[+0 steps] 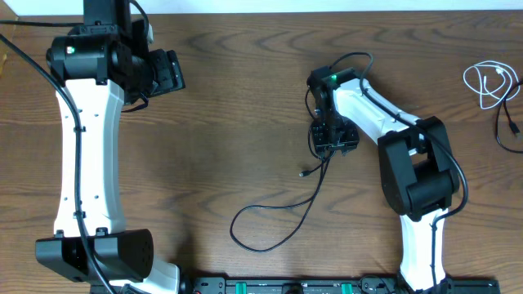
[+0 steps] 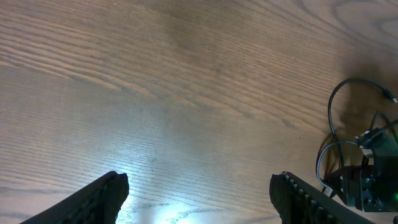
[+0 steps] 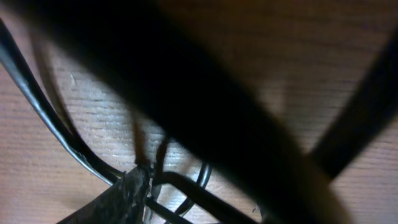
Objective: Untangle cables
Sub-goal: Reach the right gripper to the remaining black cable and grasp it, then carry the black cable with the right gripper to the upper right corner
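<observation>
Dark blur (image 3: pixel 205 112) fills my right wrist view, with the black cable (image 3: pixel 59 134) beneath my right pincer (image 1: pixel 333 140); held or loose, I cannot tell. Its loop trails across the surface (image 1: pixel 245 106), well apart from the white cable (image 1: pixel 489 82). Left pincer (image 2: pixel 199 186) gapes empty. I judge separating nearly done; next, carry the black cable to the far right.

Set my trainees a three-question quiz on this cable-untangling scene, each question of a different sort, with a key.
1. True or false: the coiled white cable lies near the right edge of the brown wooden table, apart from the long thin black cable in the middle.
2. Fill in: the fingers of the left tool stand ___, with only bare wood between them.
3. Which tool is over one end of the long thin black cable? A) left tool B) right tool C) neither
Key: 1 true; 2 open; 3 B.
</observation>
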